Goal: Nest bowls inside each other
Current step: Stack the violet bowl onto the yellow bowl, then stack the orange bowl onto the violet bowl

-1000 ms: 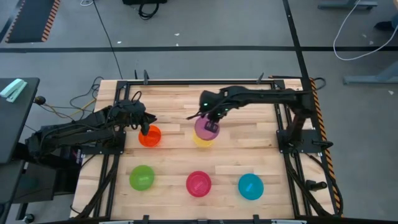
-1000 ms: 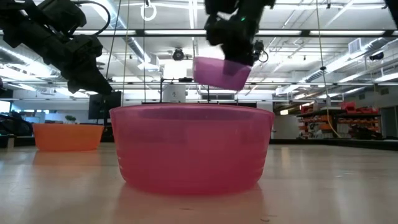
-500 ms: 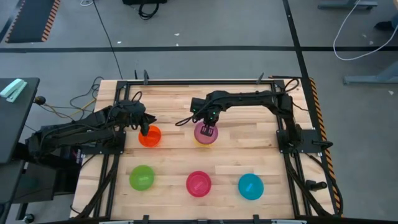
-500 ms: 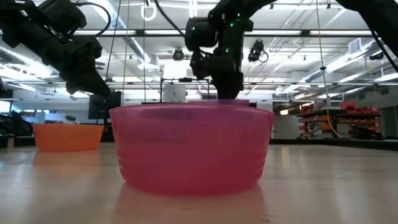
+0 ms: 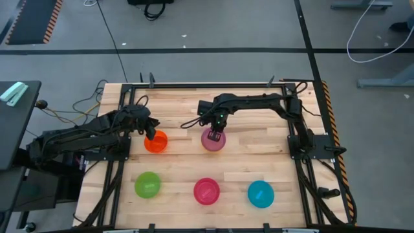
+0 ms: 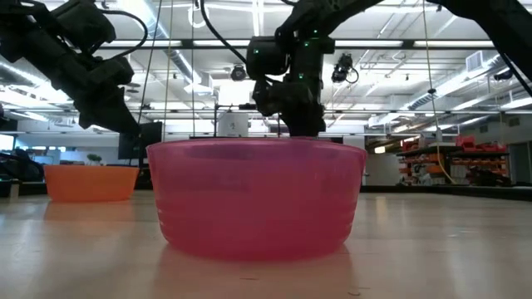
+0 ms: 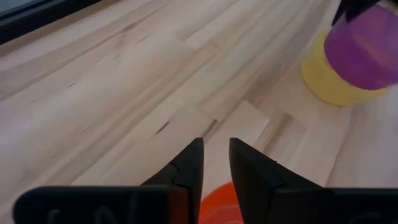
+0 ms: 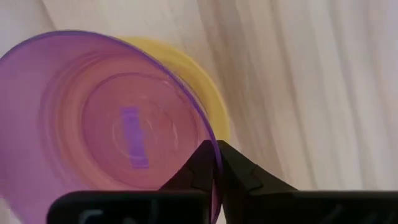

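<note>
The purple bowl (image 5: 212,140) is held just over the yellow bowl (image 8: 208,87) at mid-table; only a yellow edge shows around it. My right gripper (image 5: 217,133) is just starting to open on the purple bowl (image 8: 124,124). My left gripper (image 5: 150,134) hovers over the far left rim of the orange bowl (image 5: 156,142), fingers a narrow gap apart (image 7: 216,163), with orange (image 7: 216,200) showing below them. The green bowl (image 5: 147,185), magenta-pink bowl (image 5: 206,191) and blue bowl (image 5: 261,193) stand in a row near the table's near edge. My right gripper pinches the purple bowl's rim (image 8: 213,149) on its far side, one finger inside the bowl and one outside. The fingers come from above, pointing down. The bowl is tilted over the yellow bowl, mouth up.
In the low view the magenta-pink bowl (image 6: 258,199) fills the foreground and hides the purple and yellow bowls; the orange bowl (image 6: 90,183) shows to its left. Metal frame rails run along the table's left and right sides (image 5: 294,139). Bare wood lies between the two rows of bowls.
My right gripper has moved down and slightly toward the table's left, and is just starting to open on the purple bowl. The bowl, held tilted above the yellow one a second ago, has come down close to it, still tilted. The left arm has moved down slightly.
</note>
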Controlling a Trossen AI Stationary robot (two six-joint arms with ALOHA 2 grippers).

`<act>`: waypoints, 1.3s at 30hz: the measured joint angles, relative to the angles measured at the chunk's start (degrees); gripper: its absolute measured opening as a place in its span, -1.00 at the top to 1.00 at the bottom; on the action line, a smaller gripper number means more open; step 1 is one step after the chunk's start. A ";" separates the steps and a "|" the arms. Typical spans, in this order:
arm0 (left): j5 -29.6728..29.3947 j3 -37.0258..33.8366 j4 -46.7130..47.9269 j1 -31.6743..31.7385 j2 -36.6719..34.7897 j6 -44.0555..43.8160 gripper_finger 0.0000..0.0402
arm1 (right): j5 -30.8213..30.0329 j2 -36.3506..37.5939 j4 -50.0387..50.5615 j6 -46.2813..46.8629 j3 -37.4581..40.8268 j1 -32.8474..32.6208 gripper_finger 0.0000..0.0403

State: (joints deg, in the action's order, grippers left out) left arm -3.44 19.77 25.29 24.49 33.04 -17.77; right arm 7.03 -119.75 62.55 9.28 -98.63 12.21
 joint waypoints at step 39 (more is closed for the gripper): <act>-2.35 1.36 1.95 0.09 12.12 -6.04 0.56 | 1.80 4.39 0.98 -1.86 -0.37 0.20 0.63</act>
State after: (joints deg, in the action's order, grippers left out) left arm -5.79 21.13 27.24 24.58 45.15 -23.81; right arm 8.83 -115.36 63.54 7.43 -99.00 12.40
